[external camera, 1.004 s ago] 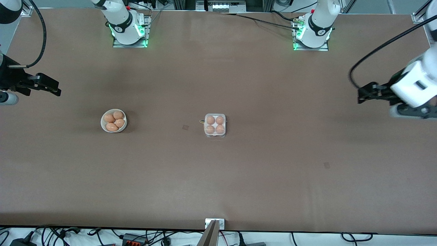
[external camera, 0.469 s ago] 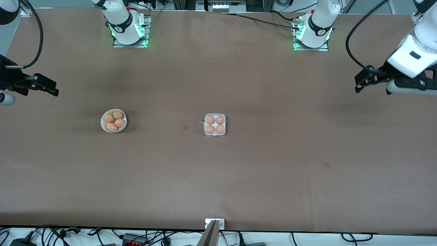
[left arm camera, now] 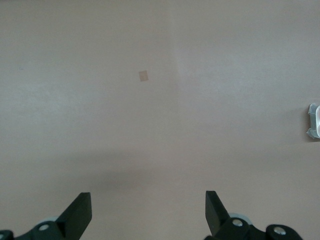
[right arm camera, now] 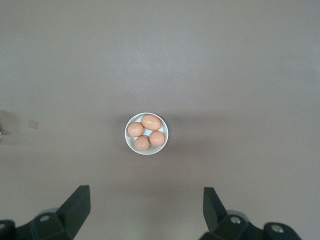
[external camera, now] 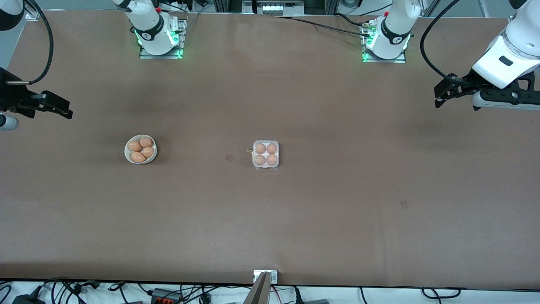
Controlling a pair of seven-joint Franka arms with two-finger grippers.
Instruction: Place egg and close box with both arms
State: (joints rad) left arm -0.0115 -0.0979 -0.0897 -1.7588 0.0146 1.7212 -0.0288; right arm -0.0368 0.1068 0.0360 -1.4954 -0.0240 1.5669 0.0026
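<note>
The box (external camera: pixel 265 155) is a small clear-plastic carton in the middle of the table. Several orange-brown eggs (external camera: pixel 260 148) sit in its cells, and its lid looks down over them. Only its edge (left arm camera: pixel 314 121) shows in the left wrist view. More eggs (external camera: pixel 135 146) (right arm camera: pixel 151 122) lie in a white bowl (external camera: pixel 148 161) (right arm camera: pixel 148 152) toward the right arm's end. My left gripper (external camera: pixel 441 93) (left arm camera: pixel 148 212) hangs open and holds nothing over bare table at the left arm's end. My right gripper (external camera: pixel 63 109) (right arm camera: pixel 146 210), also open with nothing in it, hangs over the right arm's end, apart from the bowl.
Small square marks lie on the brown table, one beside the box (external camera: pixel 229 157) and one (external camera: pixel 403 204) (left arm camera: pixel 144 76) toward the left arm's end. A metal bracket (external camera: pixel 265 276) stands at the table's near edge. The arm bases (external camera: pixel 158 36) (external camera: pixel 386 40) stand along the table's edge farthest from the front camera.
The left arm has swung toward the bases' side of the table, carrying its open gripper with it. The right gripper shifted only slightly. The box, the bowl and the eggs have not moved.
</note>
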